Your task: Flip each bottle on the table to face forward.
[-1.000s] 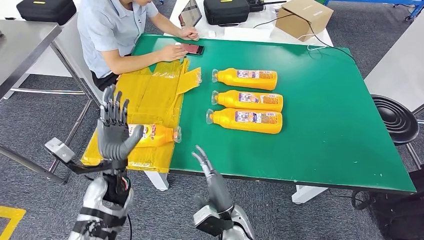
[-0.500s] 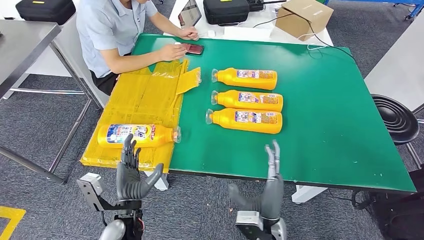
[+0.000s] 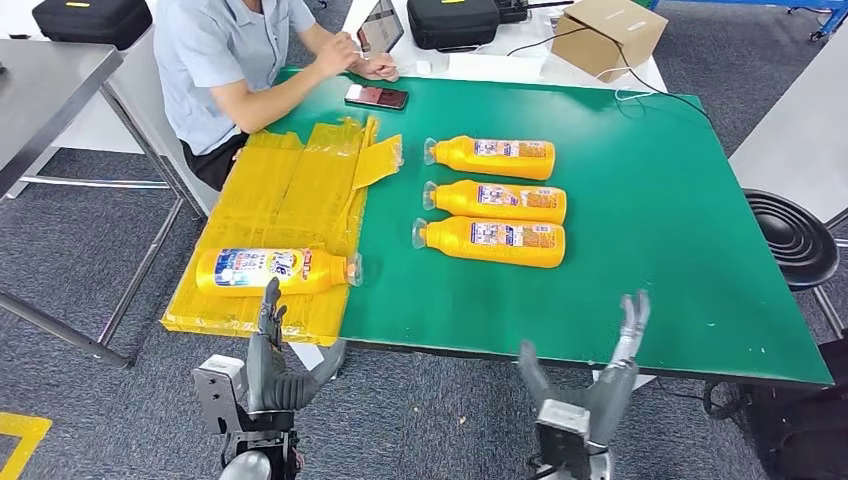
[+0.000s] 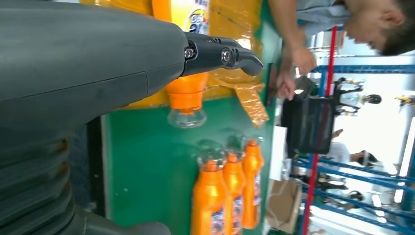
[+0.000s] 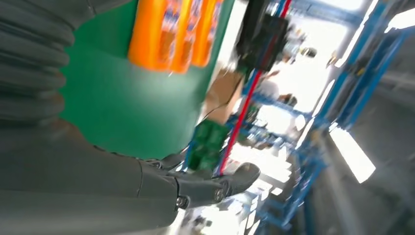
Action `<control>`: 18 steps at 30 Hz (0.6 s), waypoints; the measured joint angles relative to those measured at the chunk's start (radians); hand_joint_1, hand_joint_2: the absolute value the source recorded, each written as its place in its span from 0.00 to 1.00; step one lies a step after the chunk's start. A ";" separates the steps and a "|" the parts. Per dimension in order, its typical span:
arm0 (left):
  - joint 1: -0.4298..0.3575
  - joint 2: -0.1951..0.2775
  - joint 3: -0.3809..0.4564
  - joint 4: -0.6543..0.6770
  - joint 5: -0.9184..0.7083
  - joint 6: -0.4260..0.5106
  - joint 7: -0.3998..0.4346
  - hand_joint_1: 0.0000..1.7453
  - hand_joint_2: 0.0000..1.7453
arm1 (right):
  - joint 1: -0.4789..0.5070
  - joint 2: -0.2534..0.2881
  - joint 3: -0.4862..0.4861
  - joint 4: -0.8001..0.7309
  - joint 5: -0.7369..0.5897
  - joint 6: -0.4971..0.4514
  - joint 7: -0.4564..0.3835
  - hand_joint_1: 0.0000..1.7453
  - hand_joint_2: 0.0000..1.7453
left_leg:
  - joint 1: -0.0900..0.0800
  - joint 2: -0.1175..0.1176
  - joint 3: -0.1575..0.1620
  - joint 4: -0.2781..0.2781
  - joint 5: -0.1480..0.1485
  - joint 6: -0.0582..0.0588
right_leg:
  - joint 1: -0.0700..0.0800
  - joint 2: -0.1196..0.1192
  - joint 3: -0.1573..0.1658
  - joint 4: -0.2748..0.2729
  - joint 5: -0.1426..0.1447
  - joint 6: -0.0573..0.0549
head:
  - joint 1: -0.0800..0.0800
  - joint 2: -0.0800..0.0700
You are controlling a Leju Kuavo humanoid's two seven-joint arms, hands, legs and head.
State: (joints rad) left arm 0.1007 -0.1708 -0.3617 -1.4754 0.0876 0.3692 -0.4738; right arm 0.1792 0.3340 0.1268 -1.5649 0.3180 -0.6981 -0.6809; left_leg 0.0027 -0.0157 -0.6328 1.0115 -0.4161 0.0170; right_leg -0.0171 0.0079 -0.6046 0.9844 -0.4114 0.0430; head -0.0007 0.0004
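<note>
Grey carpet floor (image 3: 90, 260); green table (image 3: 660, 230) in the middle, a grey metal table (image 3: 40, 80) off to the left. Person (image 3: 215, 60) sits at the far left corner, a phone (image 3: 376, 97) lying just before their hands. Cardboard box (image 3: 608, 35) and black case (image 3: 452, 20) on the white surface beyond. Black stool (image 3: 790, 235) at right.

Flattened yellow bag (image 3: 290, 200) covers the table's left end; one orange bottle (image 3: 275, 270) lies on it, blue label up, cap pointing right. Three orange bottles (image 3: 490, 195) lie side by side mid-table, caps pointing left.

Left hand (image 3: 275, 365) is held up above table height at the near edge, fingers spread, holding nothing. Right hand (image 3: 600, 385) likewise, fingers apart, empty.
</note>
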 joint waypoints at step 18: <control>0.003 0.018 -0.028 -0.003 0.010 -0.135 -0.036 0.00 1.00 | 0.006 0.006 -0.069 -0.011 0.305 -0.001 0.000 0.00 1.00 | 0.000 0.000 0.000 0.000 0.000 0.000 | 0.000 0.000 0.000 0.000 0.000 0.000 | 0.000 0.000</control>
State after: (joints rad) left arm 0.1040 -0.1526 -0.3900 -1.4786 0.0974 0.2344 -0.5098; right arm 0.1847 0.3398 0.0575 -1.5759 0.6231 -0.6989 -0.6809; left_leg 0.0029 -0.0158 -0.6326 1.0115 -0.4161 0.0169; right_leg -0.0169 0.0078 -0.6043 0.9845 -0.4115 0.0430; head -0.0009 0.0004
